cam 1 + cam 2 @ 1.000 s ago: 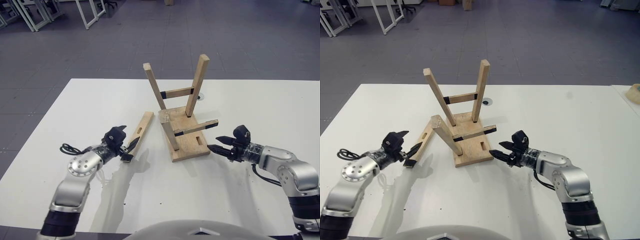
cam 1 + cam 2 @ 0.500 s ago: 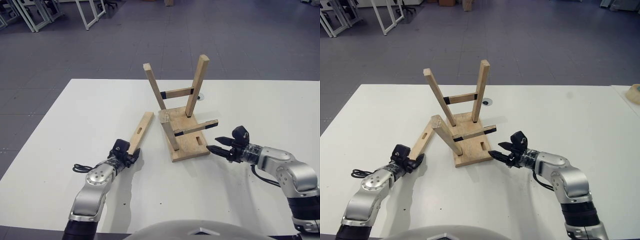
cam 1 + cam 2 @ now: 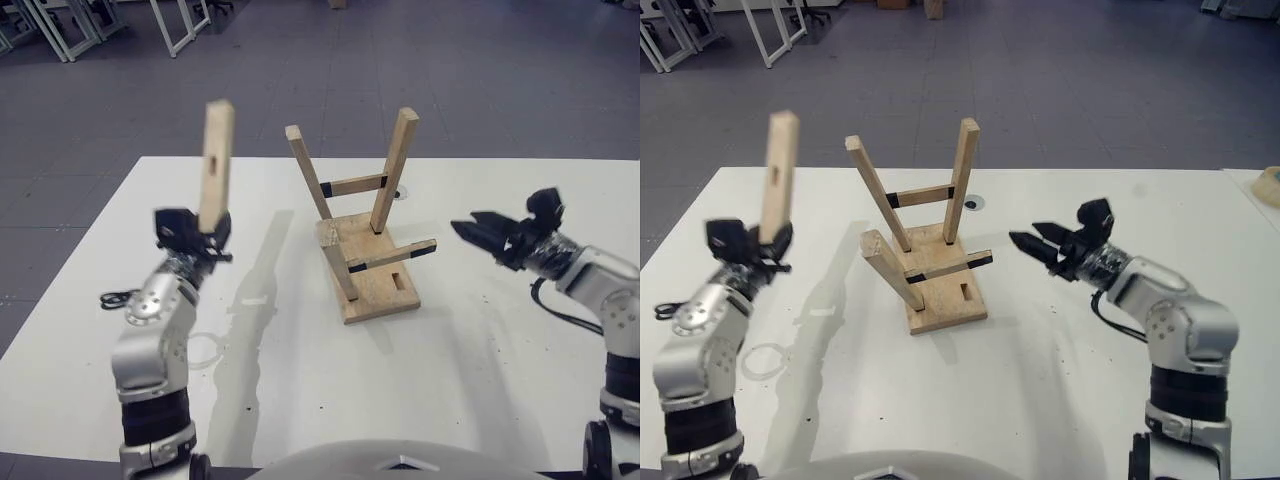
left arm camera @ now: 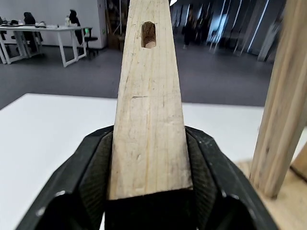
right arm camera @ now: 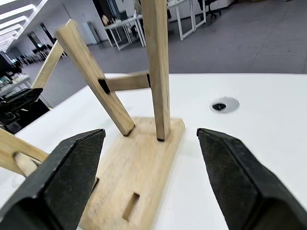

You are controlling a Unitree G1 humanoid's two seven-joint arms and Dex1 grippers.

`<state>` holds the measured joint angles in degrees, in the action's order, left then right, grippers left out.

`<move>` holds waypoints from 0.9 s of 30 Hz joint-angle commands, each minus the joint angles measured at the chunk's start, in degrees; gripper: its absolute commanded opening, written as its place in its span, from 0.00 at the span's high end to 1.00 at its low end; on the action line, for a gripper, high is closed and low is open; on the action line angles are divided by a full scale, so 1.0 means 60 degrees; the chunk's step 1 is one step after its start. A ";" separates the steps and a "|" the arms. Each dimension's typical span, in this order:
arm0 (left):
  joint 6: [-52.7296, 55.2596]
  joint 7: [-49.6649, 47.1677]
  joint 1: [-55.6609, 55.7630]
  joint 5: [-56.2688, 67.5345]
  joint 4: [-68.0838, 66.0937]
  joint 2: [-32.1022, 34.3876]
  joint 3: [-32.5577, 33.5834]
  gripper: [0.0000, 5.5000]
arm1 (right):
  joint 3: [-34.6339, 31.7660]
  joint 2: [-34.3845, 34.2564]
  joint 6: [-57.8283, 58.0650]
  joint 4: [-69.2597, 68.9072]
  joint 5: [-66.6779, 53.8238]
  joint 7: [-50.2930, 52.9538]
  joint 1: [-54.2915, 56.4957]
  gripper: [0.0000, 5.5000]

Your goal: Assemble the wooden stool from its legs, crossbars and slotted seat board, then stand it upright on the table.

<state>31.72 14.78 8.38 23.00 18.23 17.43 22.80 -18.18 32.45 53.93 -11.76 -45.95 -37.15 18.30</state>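
Observation:
The slotted seat board [image 3: 378, 272] lies upside down on the white table [image 3: 480, 380]. Two back legs [image 3: 394, 170] joined by a crossbar [image 3: 355, 185] stand up from it. A third leg [image 3: 337, 262] leans at the front, with a crossbar [image 3: 392, 256] sticking out to the right. My left gripper [image 3: 203, 240] is shut on the loose leg [image 3: 214, 165] and holds it upright above the table's left side; the left wrist view shows the leg [image 4: 149, 96] squeezed between the pads. My right gripper [image 3: 478, 231] hangs open to the right of the stool, clear of it, facing the board [image 5: 129, 182].
A round cable hole [image 3: 402, 194] sits in the table behind the stool. A black cable loop [image 3: 115, 300] lies beside my left arm. A beige object [image 3: 1271, 186] lies at the far right edge. Bare table spreads in front of the stool.
My left gripper has raised the loose leg from flat on the table to upright, moving left and back. My right gripper has lifted away from the board's right edge, up and to the right.

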 commanded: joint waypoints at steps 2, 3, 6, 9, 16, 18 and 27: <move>0.1517 0.1611 0.1567 0.3400 0.0581 0.0993 0.0591 0.63 | -0.1061 -0.0499 0.1389 -0.0423 -0.2995 0.1109 0.1558 0.20; 0.2026 0.1757 0.1795 0.4326 0.0846 0.1162 0.0613 0.63 | -0.1127 -0.0704 0.1544 -0.0411 -0.3697 0.1591 0.1893 0.16; 0.3194 0.1541 0.2405 0.7127 0.1465 0.1433 0.0556 0.63 | -0.0662 -0.1660 0.1656 -0.0261 -0.6110 0.3287 0.2894 0.10; 0.3928 0.1082 0.2608 0.9736 0.1576 0.1744 0.0156 0.63 | 0.0028 -0.2187 0.1544 0.0111 -0.7866 0.4197 0.3361 0.10; 0.4086 0.0159 0.2627 1.2984 0.1449 0.2686 -0.1059 0.63 | 0.1366 -0.2231 0.1751 0.0685 -0.9024 0.4053 0.3688 0.10; 0.3968 0.0054 0.2627 1.3140 0.1409 0.2832 -0.1273 0.63 | 0.1577 -0.2135 0.1814 0.0599 -0.9105 0.3798 0.3732 0.10; 0.3677 0.0372 0.2132 1.3233 0.1298 0.3362 -0.1570 0.63 | 0.1682 -0.1744 0.1596 0.0524 -0.9365 0.2703 0.3793 0.10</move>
<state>53.94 16.25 21.92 102.60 26.14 36.48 13.65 -8.00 21.10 63.88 -8.51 -101.49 -20.31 39.64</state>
